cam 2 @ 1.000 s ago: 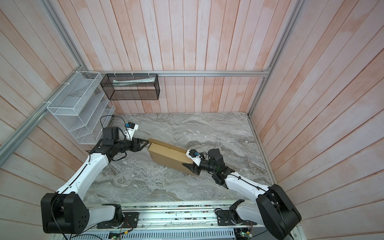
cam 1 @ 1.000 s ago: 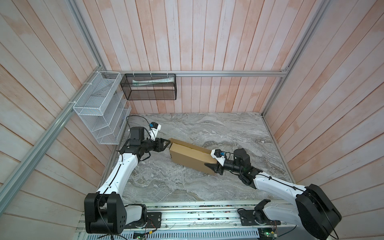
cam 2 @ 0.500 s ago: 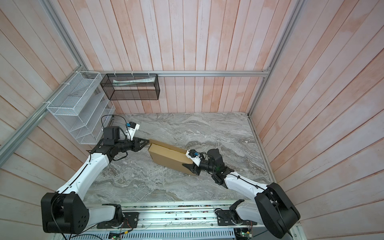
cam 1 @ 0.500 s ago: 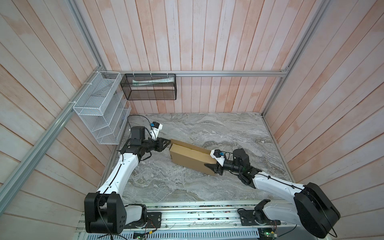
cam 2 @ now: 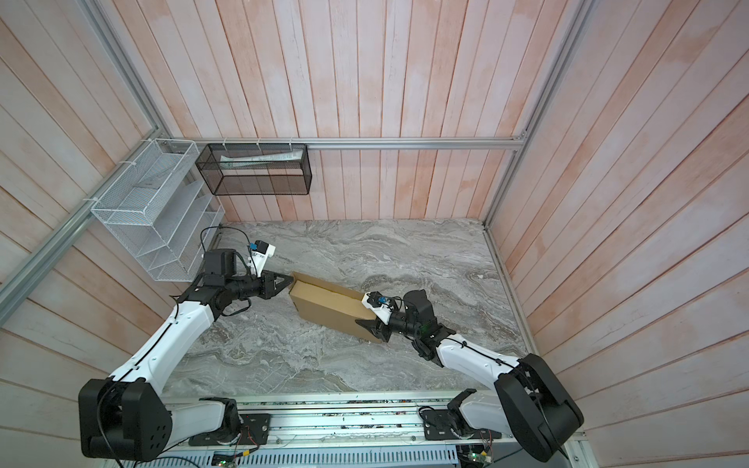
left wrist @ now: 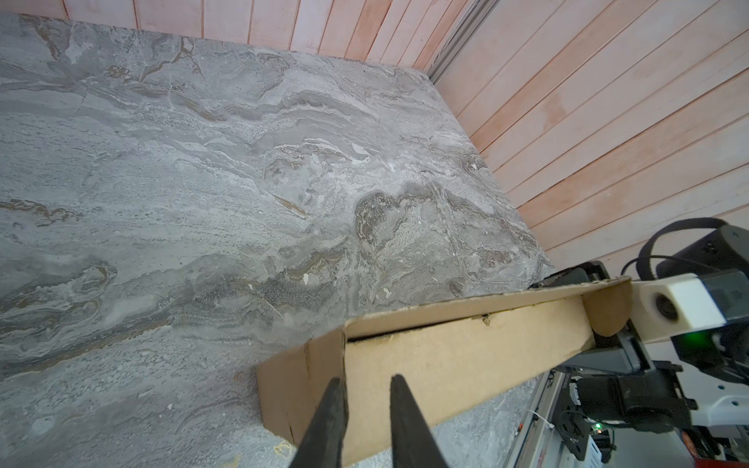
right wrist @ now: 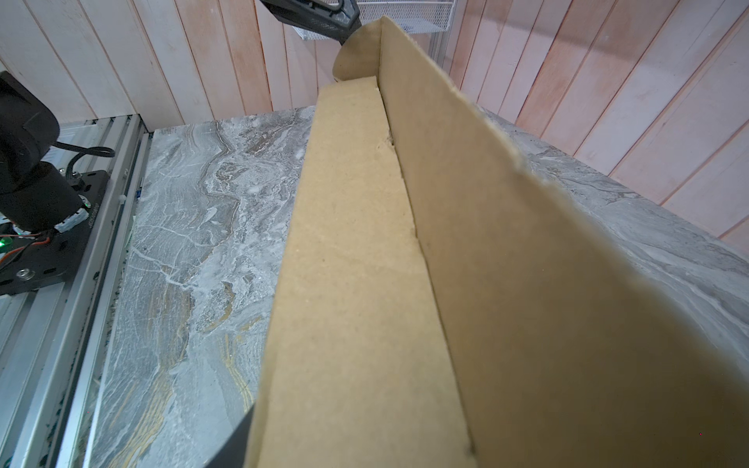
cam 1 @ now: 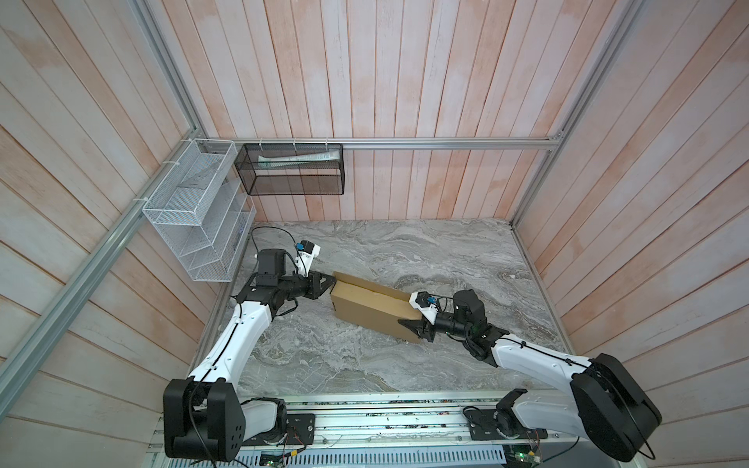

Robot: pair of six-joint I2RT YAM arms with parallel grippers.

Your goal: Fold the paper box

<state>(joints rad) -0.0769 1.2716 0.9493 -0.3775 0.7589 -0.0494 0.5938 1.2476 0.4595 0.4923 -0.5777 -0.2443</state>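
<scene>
Left gripper [cam 1: 326, 281] has pinched its jaws down from a wider spread and nudged in at the box's [cam 1: 373, 310] end; box and right gripper [cam 1: 408, 325] look unmoved. The box lies slantwise mid-table [cam 1: 324, 364], between the two grippers, each at one end.

From where I stand the job looks mostly done. The walls are up and a face is closed over the top, so it already reads as a long shallow box. One long flap [right wrist: 527, 243] stands upright along the far edge, with a rounded ear [right wrist: 356, 52] at the left gripper's end. I'd guess that flap has yet to be tucked down.

Only a narrow gap shows between the left fingers [left wrist: 332, 409] in the left wrist view, with nothing visibly caught in it. Whether a tip touches the ear, I can't tell.

On the right side, just one finger [right wrist: 237, 445] shows, lying against the box's near wall. Its partner is hidden behind cardboard, so I can't tell whether it is clamped on. The box's inside and underside are hidden too.
</scene>
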